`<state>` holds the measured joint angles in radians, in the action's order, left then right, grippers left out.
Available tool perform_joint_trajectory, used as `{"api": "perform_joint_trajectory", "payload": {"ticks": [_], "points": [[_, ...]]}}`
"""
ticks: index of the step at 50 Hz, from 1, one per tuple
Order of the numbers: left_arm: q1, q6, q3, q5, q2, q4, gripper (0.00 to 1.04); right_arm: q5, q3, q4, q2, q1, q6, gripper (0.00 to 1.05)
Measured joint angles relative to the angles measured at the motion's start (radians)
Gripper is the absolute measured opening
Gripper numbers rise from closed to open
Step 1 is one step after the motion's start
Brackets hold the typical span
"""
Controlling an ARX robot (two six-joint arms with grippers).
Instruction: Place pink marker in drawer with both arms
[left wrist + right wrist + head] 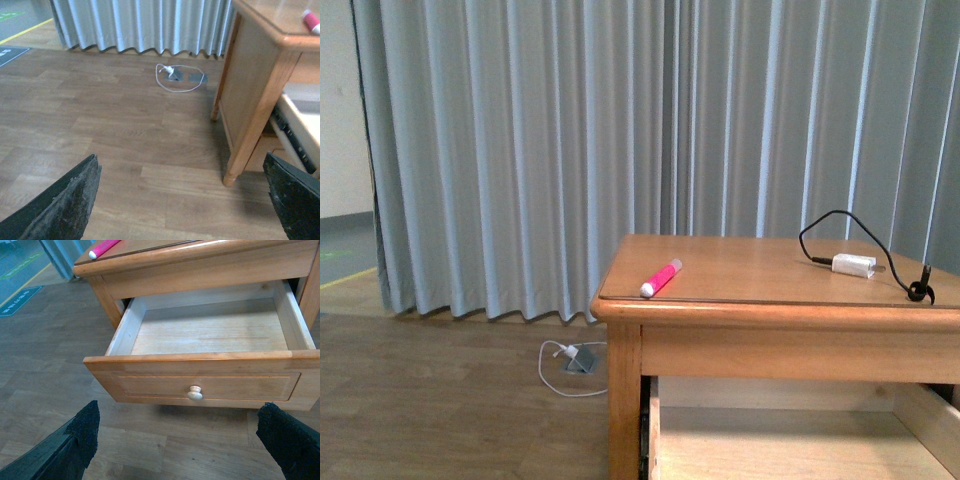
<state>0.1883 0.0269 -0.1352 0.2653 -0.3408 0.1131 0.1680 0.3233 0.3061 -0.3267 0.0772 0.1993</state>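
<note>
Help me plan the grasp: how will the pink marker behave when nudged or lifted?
The pink marker is a cylinder lying flat on the tabletop, so it probably rolls if nudged. Short and straight, it looks rigid and light.

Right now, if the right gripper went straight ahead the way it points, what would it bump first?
Probably the front panel of the open drawer, near its round knob. The right gripper, fingers spread wide, aims there, though depth is hard to judge.
</note>
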Motion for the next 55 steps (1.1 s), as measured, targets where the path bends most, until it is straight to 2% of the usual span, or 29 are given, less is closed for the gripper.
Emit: {"api": "perform_joint_trajectory", "payload": {"ticks": [10, 21, 38, 55], "points": [[-0.009, -0.038, -0.300, -0.140, -0.472, 0.226, 0.99, 0.000, 0.000, 0.000, 0.000, 0.000, 0.000, 0.96], [0.026, -0.122, -0.628, -0.217, -0.900, 0.275, 0.99, 0.000, 0.000, 0.000, 0.000, 0.000, 0.000, 0.96], [0.155, -0.144, -1.127, -0.217, -1.412, 0.206, 0.99, 0.000, 0.000, 0.000, 0.000, 0.000, 0.000, 0.96], [0.225, -0.161, -1.570, -0.211, -1.748, -0.001, 0.99, 0.000, 0.000, 0.000, 0.000, 0.000, 0.000, 0.96]]}}
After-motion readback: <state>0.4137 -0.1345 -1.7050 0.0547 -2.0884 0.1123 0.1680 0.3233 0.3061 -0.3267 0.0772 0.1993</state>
